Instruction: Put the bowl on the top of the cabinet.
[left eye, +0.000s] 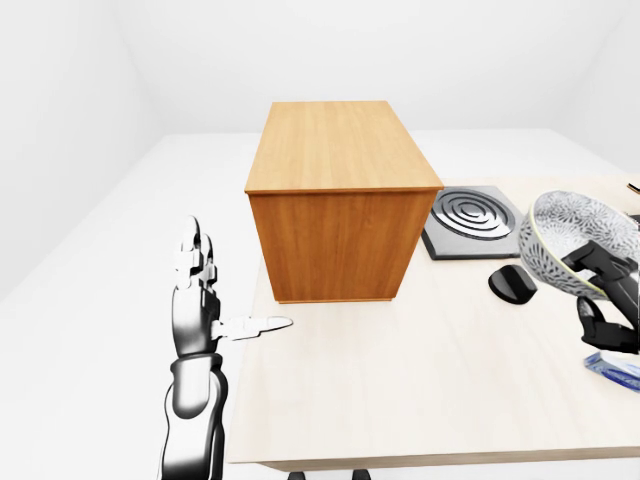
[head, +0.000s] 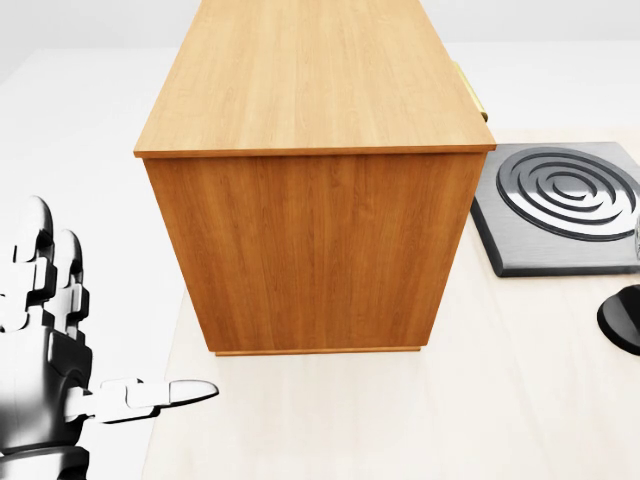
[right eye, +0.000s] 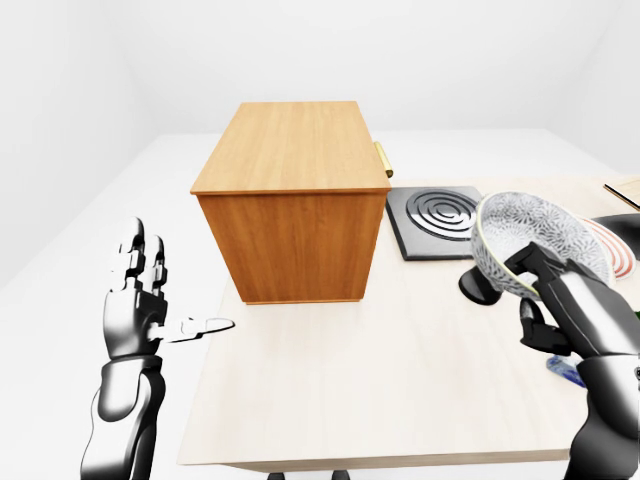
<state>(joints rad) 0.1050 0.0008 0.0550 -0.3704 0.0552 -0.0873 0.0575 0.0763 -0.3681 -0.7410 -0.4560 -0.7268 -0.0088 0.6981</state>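
Note:
A patterned grey-white bowl (right eye: 530, 243) is held tilted in the air by my right hand (right eye: 545, 290), whose dark fingers close round its rim, at the right of the right-eye view. It hangs above the light table (right eye: 400, 380), to the right of the wooden cabinet (right eye: 290, 205). The cabinet's flat top (left eye: 338, 143) is bare. My left hand (right eye: 150, 300) is open, fingers up and thumb pointing right, left of the table's edge and lower left of the cabinet. It holds nothing.
A grey hob plate with ring pattern (right eye: 437, 218) lies right of the cabinet. A black round thing (left eye: 512, 283) sits on the table below the bowl. A blue-white item (left eye: 612, 368) lies at the right edge, and a red-striped plate (right eye: 608, 245) behind the bowl.

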